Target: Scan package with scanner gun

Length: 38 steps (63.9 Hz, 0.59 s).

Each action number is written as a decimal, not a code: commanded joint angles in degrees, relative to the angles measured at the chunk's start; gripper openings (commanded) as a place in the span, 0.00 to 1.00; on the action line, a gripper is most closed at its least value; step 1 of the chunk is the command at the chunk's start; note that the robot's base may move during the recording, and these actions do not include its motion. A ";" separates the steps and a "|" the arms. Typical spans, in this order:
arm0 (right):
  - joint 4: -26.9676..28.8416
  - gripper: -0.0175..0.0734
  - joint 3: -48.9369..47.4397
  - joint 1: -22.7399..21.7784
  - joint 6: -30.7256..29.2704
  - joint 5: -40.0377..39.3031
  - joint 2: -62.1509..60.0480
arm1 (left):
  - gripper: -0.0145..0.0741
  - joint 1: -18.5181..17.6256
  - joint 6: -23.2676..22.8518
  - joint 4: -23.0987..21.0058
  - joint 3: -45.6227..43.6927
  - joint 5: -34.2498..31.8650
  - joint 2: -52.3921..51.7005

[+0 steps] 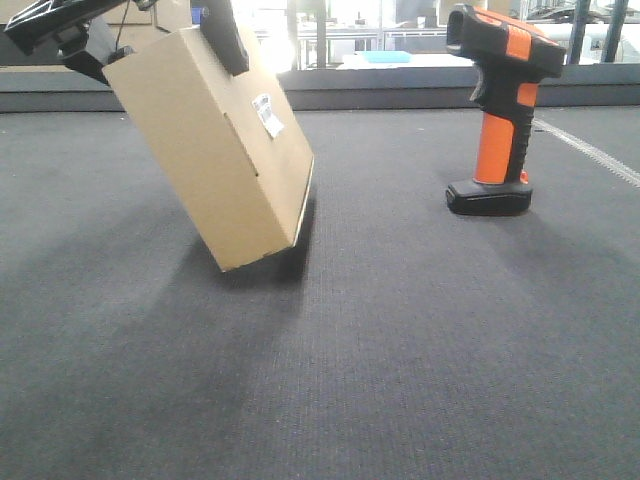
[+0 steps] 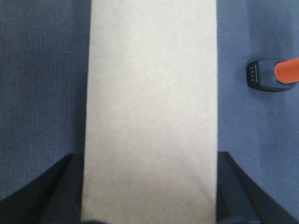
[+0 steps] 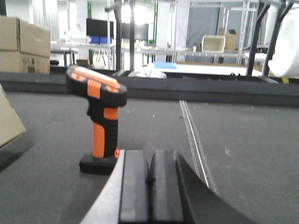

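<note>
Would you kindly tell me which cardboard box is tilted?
The plain package with the white label, held by the left gripper; the stacked cartons behind sit level.

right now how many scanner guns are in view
1. The scanner gun stands upright on its foot on the dark mat, apart from the tilted package. No other shows in any view.

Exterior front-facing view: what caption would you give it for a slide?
Left pincer holds the brown package tilted over the dark mat, while the orange scanner gun stands upright nearby.
</note>
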 commanded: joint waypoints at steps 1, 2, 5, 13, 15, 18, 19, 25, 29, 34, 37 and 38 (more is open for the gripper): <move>-0.76 0.01 -2.33 -0.21 -0.25 0.56 -0.20 | 0.04 -0.13 -0.27 0.08 -0.03 -2.34 -0.42; -0.76 0.01 -3.06 -0.21 -0.25 1.29 -0.20 | 0.04 -0.02 -0.27 0.08 -0.03 -2.42 -0.42; -0.76 0.01 -6.13 -0.21 -0.25 4.57 -0.20 | 0.04 0.32 -0.27 0.08 -0.03 -2.32 -0.42; -0.91 0.01 -12.16 -0.21 -0.25 12.05 0.17 | 0.04 0.97 -0.27 0.32 -0.03 -2.42 -0.42; -0.91 0.01 -13.48 -0.21 -0.25 13.40 1.39 | 0.04 1.23 -0.27 0.33 -0.03 -2.42 -0.42; -0.91 0.01 -15.00 -0.21 -0.25 14.32 3.34 | 0.04 1.37 -0.27 0.33 -0.03 -2.42 -0.42; -0.91 0.01 -15.55 -0.21 -0.25 14.43 4.47 | 0.04 1.37 -0.27 0.33 -0.03 -2.42 -0.42; -0.91 0.01 -17.76 -0.21 -0.25 14.43 10.51 | 0.04 1.38 -0.27 0.33 -0.03 -2.67 -0.42; -0.91 0.01 -19.42 -0.21 -0.25 14.27 15.39 | 0.04 1.38 -0.27 0.33 -0.03 -2.67 -0.42; -0.91 0.01 -21.01 -0.21 -0.25 13.41 21.17 | 0.04 1.38 -0.27 0.33 -0.03 -2.67 -0.42; -0.91 0.01 -21.71 -0.21 -0.25 11.86 25.83 | 0.04 1.38 -0.27 0.33 -0.03 -2.67 -0.42; -0.91 0.01 -21.72 -0.21 -0.25 11.20 26.97 | 0.04 1.38 -0.27 0.33 -0.03 -2.67 -0.42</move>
